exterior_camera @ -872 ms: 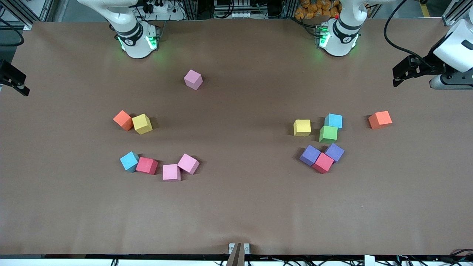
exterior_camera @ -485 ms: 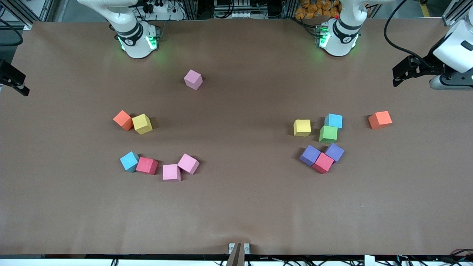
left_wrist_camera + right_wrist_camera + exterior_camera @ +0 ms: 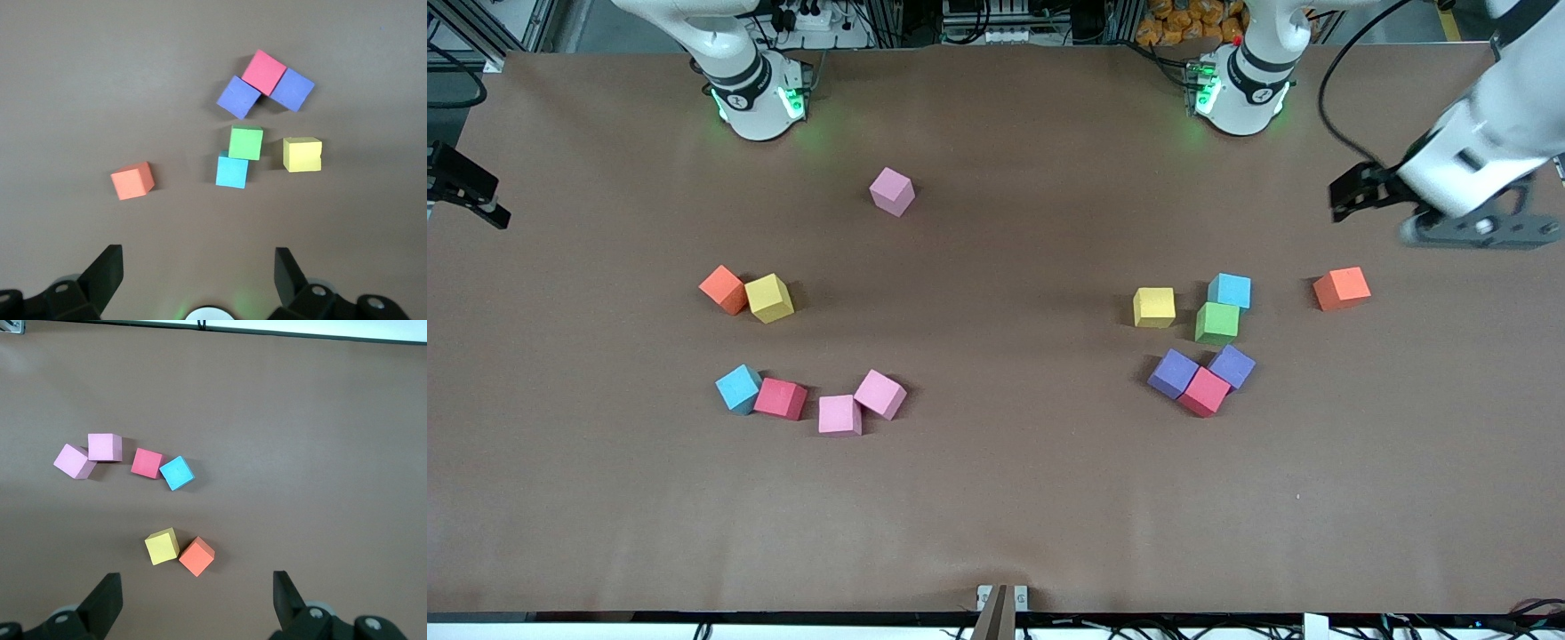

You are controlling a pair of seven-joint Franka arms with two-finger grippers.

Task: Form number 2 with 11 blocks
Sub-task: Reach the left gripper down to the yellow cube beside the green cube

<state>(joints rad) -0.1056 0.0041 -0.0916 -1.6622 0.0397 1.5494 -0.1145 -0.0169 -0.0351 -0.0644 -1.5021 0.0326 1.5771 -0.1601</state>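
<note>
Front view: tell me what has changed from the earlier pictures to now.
The left arm has swung in from the table's edge: the left gripper has moved toward the middle of the table and now hangs nearer the lone orange cube, jaws open and empty. The right gripper has barely shifted, also open. Nothing was grasped or released. All the blocks lie where they did, scattered in two groups plus a lone pink cube.

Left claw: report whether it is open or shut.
Open. The left wrist view shows the left claw with its two fingers spread wide apart and nothing between them, over bare table near the orange block.
</note>
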